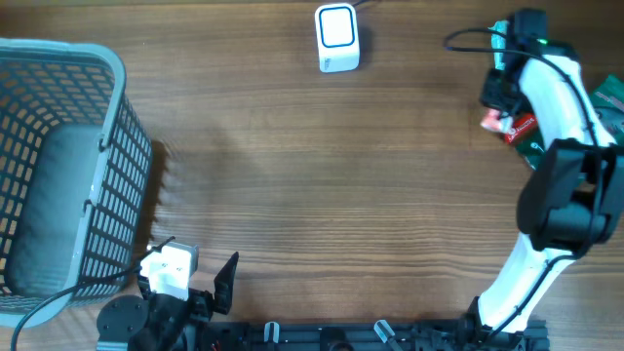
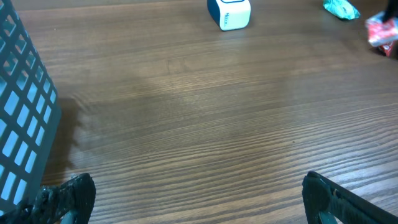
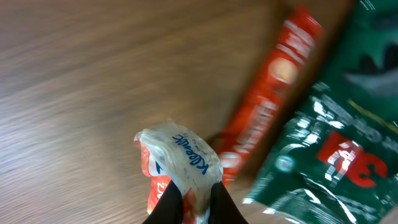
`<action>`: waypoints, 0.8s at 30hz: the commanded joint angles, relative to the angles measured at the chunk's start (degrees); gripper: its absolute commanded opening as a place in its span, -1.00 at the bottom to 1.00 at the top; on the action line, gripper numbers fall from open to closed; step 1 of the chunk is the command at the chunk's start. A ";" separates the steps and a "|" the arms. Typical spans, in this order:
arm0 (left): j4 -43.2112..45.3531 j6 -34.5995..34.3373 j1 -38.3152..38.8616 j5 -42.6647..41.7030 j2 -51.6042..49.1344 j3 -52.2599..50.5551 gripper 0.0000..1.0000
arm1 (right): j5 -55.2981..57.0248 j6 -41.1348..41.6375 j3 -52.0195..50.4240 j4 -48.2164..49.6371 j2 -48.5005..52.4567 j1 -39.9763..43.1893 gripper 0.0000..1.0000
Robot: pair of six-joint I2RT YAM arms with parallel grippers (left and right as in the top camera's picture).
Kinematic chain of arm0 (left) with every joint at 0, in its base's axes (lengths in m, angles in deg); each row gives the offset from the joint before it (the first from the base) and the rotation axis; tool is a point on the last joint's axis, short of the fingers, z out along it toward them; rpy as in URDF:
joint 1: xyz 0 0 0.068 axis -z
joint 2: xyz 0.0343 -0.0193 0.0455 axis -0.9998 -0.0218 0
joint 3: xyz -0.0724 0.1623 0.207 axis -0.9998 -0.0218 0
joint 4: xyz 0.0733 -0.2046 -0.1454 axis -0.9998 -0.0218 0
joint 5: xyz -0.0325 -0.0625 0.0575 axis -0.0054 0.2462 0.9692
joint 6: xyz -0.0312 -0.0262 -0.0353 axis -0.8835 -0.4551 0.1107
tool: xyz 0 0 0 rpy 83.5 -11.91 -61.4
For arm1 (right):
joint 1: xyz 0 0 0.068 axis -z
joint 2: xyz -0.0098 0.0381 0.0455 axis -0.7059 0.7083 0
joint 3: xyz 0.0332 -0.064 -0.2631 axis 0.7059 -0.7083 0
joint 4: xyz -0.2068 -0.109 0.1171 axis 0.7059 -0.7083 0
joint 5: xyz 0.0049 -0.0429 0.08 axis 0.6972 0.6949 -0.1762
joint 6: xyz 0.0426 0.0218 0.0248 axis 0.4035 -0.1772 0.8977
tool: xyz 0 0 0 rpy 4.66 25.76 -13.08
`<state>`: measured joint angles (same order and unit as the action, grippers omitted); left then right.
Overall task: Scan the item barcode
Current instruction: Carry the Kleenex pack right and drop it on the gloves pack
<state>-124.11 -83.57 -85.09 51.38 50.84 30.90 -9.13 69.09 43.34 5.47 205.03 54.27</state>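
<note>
The item, a small Kleenex tissue pack in clear, red and white wrap, is pinched at its lower end by my right gripper, which is shut on it. From overhead, that gripper and the pack are at the far right of the table, by the pile of goods. The white barcode scanner with a blue-framed window stands at the back centre, also in the left wrist view as the scanner. My left gripper rests at the front left. Its jaws stand wide open over bare wood.
A long red packet and a dark green foil bag lie just beside the held pack. A grey mesh basket fills the left side. A teal packet lies at the back right.
</note>
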 commanded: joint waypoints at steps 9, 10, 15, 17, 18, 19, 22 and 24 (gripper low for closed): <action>0.11 -0.52 -0.02 -0.70 0.28 0.00 1.00 | -1.68 9.97 -0.70 12.72 -0.04 5.60 -0.60; 0.11 -0.52 -0.02 -0.72 0.28 0.00 1.00 | -1.68 11.45 -0.70 14.10 -0.04 5.60 -0.58; 0.11 -0.52 -0.02 -0.70 0.28 0.00 1.00 | -9.03 14.75 -0.66 14.56 -0.13 5.62 1.00; 0.11 -0.52 -0.02 -0.70 0.28 0.00 1.00 | -15.89 14.69 -0.61 13.00 -1.07 5.62 0.99; 0.11 -0.50 -0.02 -0.72 0.28 0.00 1.00 | -19.52 14.49 -0.61 12.44 -2.03 5.57 1.00; 0.11 -0.52 -0.02 -0.70 0.28 0.00 1.00 | -24.50 13.18 -0.61 12.31 -3.61 5.16 0.99; 0.11 -0.50 -0.02 -0.72 0.28 0.00 1.00 | -28.50 12.33 -0.61 12.17 -11.10 2.08 0.99; 0.11 -0.50 -0.02 -0.72 0.28 0.00 1.00 | -28.79 12.39 -0.61 10.64 -16.41 0.13 1.00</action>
<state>-124.13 -83.57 -85.09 51.38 50.84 30.90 -33.29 82.31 42.38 17.05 198.32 57.46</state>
